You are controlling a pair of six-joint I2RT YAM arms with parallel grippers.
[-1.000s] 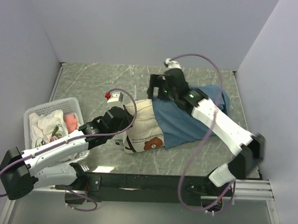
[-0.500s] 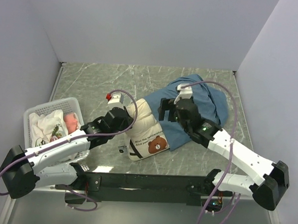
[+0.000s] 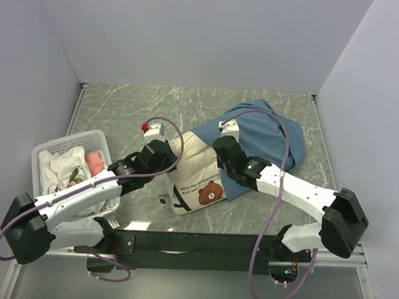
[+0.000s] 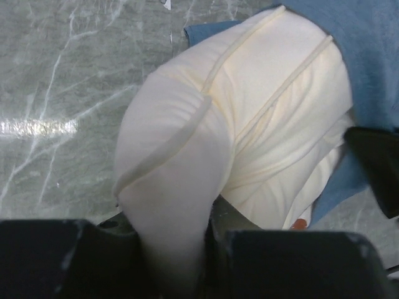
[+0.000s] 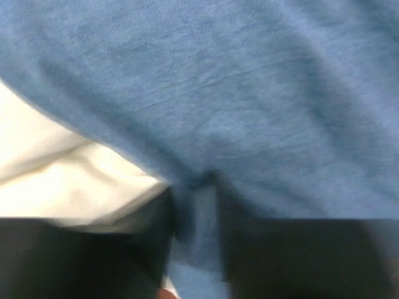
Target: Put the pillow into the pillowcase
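Note:
The cream-white pillow [image 3: 197, 168] lies mid-table with its bear face toward the near edge, its far-right end under the blue pillowcase [image 3: 270, 134]. My left gripper [image 3: 173, 152] is shut on the pillow's left corner; in the left wrist view a fold of the pillow [image 4: 249, 118] runs down between the jaws of the left gripper [image 4: 179, 261]. My right gripper [image 3: 221, 150] sits at the pillowcase's open edge beside the pillow. In the right wrist view this gripper [image 5: 196, 233] is closing on a pinch of the pillowcase [image 5: 249, 87], with the pillow [image 5: 56, 168] to its left.
A white basket [image 3: 67, 140] holding cloths stands at the left, close to the left arm. Grey walls enclose the table on three sides. The blue pillowcase [image 4: 368, 43] spreads toward the back right corner.
My right arm swung from the pillowcase's far side to its open edge by the pillow and is closing on the fabric. The pillowcase now lies spread further back. The left grip is unchanged.

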